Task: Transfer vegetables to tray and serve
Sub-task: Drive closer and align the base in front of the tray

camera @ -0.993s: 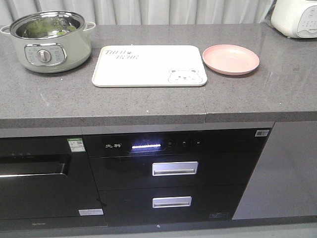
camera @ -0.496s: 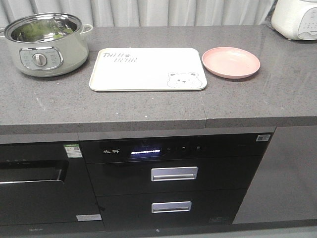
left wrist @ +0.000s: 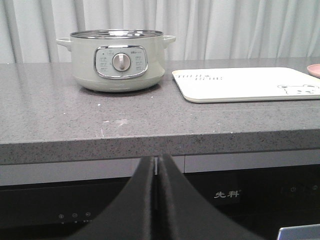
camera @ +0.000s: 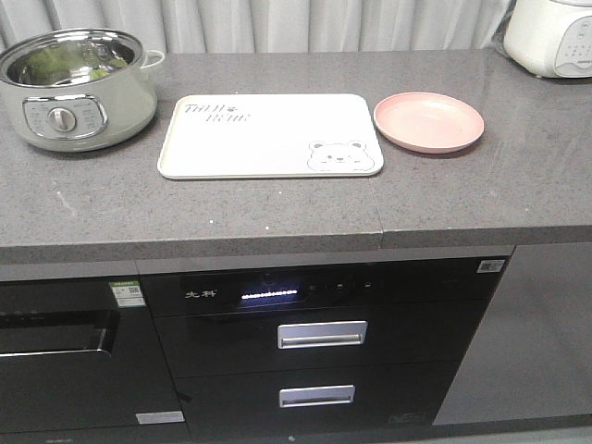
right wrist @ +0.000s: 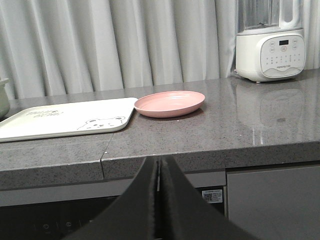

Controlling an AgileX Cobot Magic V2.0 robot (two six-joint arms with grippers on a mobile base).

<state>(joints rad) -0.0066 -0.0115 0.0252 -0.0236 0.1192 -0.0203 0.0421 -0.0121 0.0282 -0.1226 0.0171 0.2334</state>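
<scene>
**Inspector:** Location of the vegetables (camera: 57,61)?

**Operator:** Inside the pot (camera: 79,106), far left on the surface (camera: 277,208). Only green patches show under the glare, so the leaf count cannot be told. The tray (camera: 268,134) lies just right of the pot, apart from it and bare. The pink plate (camera: 428,121) sits just beside the tray's right edge.

**Inspector:** Condition of the fingers?

**Operator:** The left fingers (left wrist: 142,185) are pressed together with nothing between them, low in front of the surface edge and facing the pot. The right fingers (right wrist: 147,185) are likewise closed and empty, facing the plate and the tray's near corner.

**Inspector:** Step in hand, and recommendations?

**Operator:** In my judgement the transfer has not begun and the reach to the pot is due. The left arm is the nearer one. It should rise above the rim, spread its fingers before descending, and enter at the pot's middle, clear of wall and handles. Grip lightly, since the leaves look apt to tear. Lift fully clear of the rim, then release low over the tray's centre
</scene>
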